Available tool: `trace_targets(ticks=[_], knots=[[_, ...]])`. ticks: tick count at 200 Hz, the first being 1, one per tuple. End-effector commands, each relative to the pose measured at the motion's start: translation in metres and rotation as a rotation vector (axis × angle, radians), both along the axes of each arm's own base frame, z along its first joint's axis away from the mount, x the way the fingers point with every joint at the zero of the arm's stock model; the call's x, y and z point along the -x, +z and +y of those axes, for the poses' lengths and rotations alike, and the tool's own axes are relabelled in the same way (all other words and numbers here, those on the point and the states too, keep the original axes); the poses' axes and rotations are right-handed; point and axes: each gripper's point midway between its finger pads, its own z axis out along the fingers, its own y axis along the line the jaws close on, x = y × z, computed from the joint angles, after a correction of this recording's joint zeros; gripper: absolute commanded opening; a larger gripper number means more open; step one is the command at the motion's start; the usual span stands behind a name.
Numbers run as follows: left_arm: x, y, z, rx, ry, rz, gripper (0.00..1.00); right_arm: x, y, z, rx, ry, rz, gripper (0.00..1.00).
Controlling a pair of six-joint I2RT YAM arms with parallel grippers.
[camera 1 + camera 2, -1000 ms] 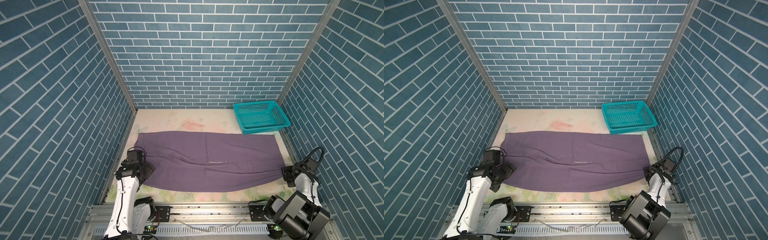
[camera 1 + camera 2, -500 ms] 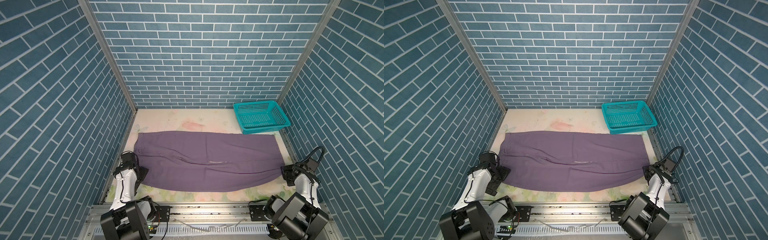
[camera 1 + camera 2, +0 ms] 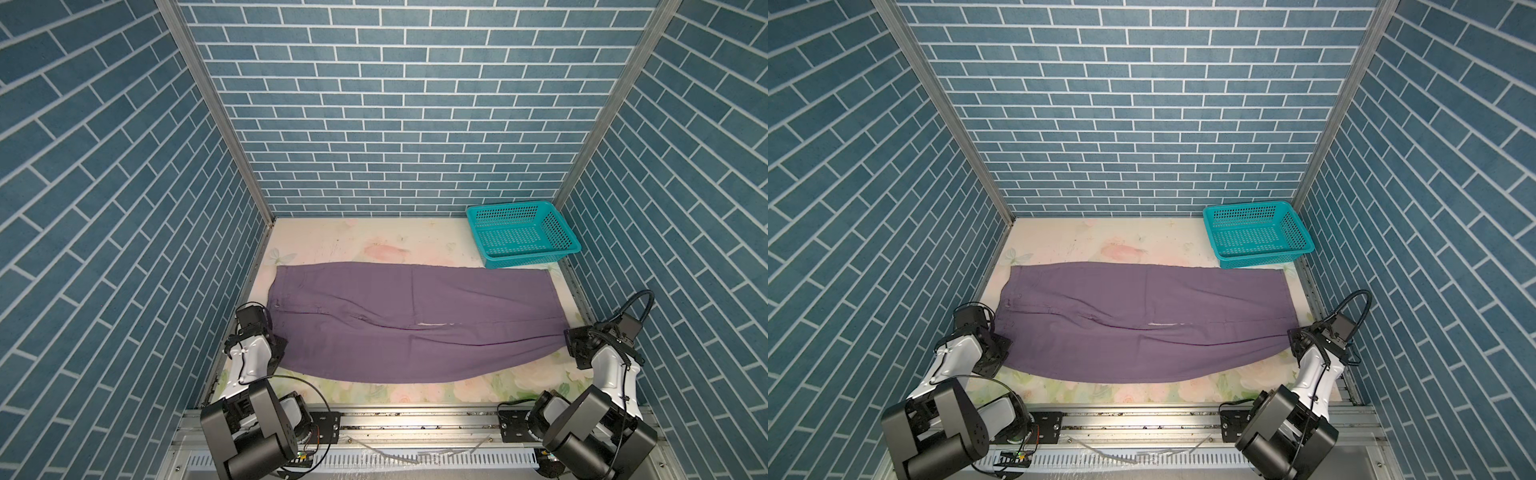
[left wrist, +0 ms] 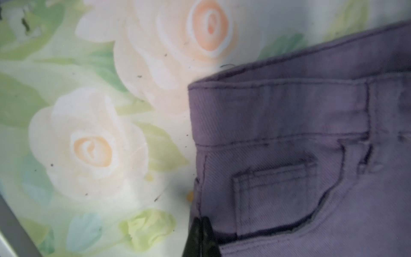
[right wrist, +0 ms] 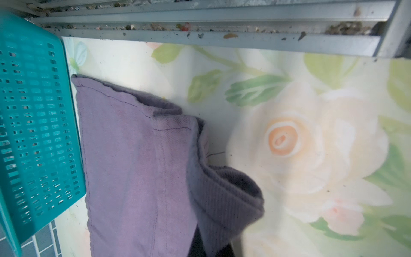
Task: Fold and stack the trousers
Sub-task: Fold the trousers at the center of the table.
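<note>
While spread flat across lower middle of frame: trousers (image 3: 415, 324), unfolded. Waist corner pinched by left gripper (image 4: 201, 222), hem by right gripper (image 3: 571, 347). Folding, stacking outstanding.

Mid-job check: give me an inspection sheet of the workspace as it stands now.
Surface: floral table, a few dark specks.
Job's things: trousers spread flat, unfolded, waist toward the left arm, hems toward the right.
Clutter: empty basket at far right corner, beside the far hem; crumbs in the side rail.
Grippers: left gripper shut on trousers' near waist corner; right gripper shut on near hem, cloth raised there.
Cables: black loop over the right wrist, clear of cloth.
Surroundings: blue brick walls, metal front rail.
</note>
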Motion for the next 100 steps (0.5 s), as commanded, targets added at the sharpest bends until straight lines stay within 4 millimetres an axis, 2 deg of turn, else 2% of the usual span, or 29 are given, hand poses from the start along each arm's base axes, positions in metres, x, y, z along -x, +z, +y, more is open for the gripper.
trace_targets(ticks=[1, 23, 27, 43, 61, 100], knots=[[-0.014, 0.037, 0.008, -0.046, -0.034, -0.074, 0.0, -0.006, 0.025, -0.01, 0.046, -0.028, -0.047, 0.0], [-0.01, 0.075, 0.008, -0.087, -0.034, -0.13, 0.0, -0.005, 0.034, -0.011, 0.053, -0.058, -0.067, 0.0], [-0.013, 0.09, 0.01, -0.108, -0.031, -0.156, 0.0, -0.005, 0.037, -0.012, 0.056, -0.063, -0.073, 0.0], [-0.008, 0.118, 0.013, -0.154, -0.024, -0.188, 0.0, -0.008, 0.05, -0.013, 0.059, -0.078, -0.102, 0.0], [-0.005, 0.139, 0.013, -0.171, -0.026, -0.211, 0.0, -0.01, 0.069, -0.016, 0.077, -0.091, -0.135, 0.0], [0.004, 0.169, 0.009, -0.177, -0.037, -0.22, 0.0, -0.012, 0.114, -0.017, 0.11, -0.105, -0.201, 0.0]])
